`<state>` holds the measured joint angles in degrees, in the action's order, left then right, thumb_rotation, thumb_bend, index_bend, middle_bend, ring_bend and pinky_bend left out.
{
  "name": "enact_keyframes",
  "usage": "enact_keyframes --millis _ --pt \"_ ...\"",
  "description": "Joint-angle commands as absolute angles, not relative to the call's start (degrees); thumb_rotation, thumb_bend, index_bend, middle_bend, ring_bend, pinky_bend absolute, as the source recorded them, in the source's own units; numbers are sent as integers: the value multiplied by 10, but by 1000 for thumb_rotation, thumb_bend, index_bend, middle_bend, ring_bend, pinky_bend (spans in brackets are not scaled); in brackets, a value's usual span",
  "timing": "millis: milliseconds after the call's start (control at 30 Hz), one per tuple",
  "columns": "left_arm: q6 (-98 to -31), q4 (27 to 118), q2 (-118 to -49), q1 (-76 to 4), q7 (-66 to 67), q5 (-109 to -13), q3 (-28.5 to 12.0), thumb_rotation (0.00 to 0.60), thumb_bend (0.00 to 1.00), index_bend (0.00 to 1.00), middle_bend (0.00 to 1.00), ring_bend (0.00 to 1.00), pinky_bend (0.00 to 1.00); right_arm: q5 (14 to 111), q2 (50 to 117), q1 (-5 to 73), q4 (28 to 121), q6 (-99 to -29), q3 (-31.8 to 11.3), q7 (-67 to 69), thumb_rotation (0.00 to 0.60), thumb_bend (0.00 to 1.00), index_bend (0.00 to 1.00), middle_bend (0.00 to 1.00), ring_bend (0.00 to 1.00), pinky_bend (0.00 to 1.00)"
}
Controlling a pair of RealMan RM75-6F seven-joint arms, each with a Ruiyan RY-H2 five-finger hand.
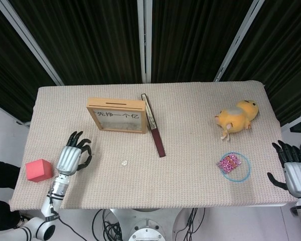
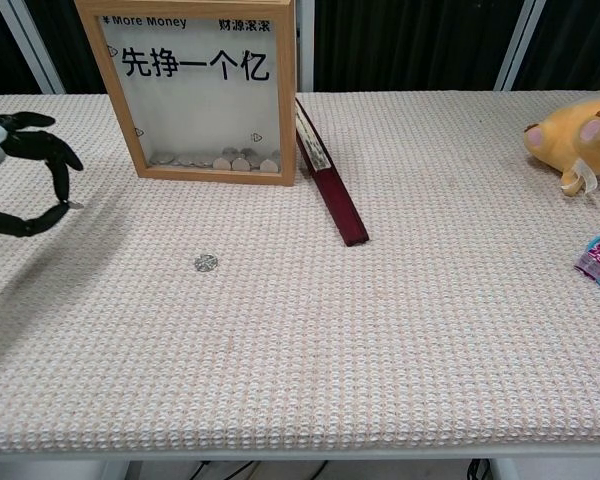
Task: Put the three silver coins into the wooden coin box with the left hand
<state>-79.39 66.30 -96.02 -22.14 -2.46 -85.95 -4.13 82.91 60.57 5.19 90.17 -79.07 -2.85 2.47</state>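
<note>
One silver coin (image 1: 124, 162) (image 2: 206, 262) lies flat on the tablecloth in front of the wooden coin box (image 1: 117, 115) (image 2: 195, 88). The box stands upright with a glass front, a slot on top and several coins on its floor. My left hand (image 1: 73, 153) (image 2: 20, 170) hovers to the left of the coin, well apart from it, fingers curved and spread, holding another coin between thumb and finger. My right hand (image 1: 293, 168) stays at the table's right edge, fingers apart and empty. Only this one loose coin shows on the table.
A dark red folding fan lies by the box's right side. A yellow plush toy (image 1: 237, 116) (image 2: 580, 140) and a blue ring with a pink packet (image 1: 233, 165) lie to the right. A red cube (image 1: 38, 169) sits at the left edge.
</note>
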Motion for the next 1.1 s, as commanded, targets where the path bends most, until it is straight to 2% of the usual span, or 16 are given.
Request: enact_keyframes --millis 33,167,300,467,567,667,800,967,1100 --pt "-831 759 -881 -200 6 -857 -56 600 414 597 295 51 46 830 606 52 903 -791 -29 24 600 227 0 0 0 0" --pt "-864 849 -807 -203 34 -872 -88 600 415 609 294 51 46 834 607 54 906 -793 -29 22 600 228 0 0 0 0" --pt "-861 922 -747 -226 68 -874 -132 600 414 613 295 51 46 837 607 55 910 -796 -30 18 600 227 0 0 0 0" --pt "-809 1008 -681 -273 117 -844 -192 600 414 613 295 51 46 840 605 52 915 -803 -29 12 600 228 0 0 0 0" --pt "-765 1029 -660 -310 142 -814 -223 600 412 613 295 51 46 836 604 50 915 -805 -30 13 600 227 0 0 0 0" --pt "-692 1036 -658 -359 141 -732 -257 600 409 613 295 51 44 836 605 49 913 -806 -30 15 600 227 0 0 0 0" --pt "-624 1023 -677 -417 154 -639 -282 600 409 611 295 51 44 836 609 49 908 -803 -28 20 600 227 0 0 0 0" --pt "-577 992 -713 -473 171 -565 -282 600 408 608 301 51 41 834 612 50 899 -801 -29 30 600 227 0 0 0 0" --pt "-564 966 -736 -496 176 -533 -272 600 409 608 301 51 41 832 612 50 893 -800 -31 38 600 227 0 0 0 0"
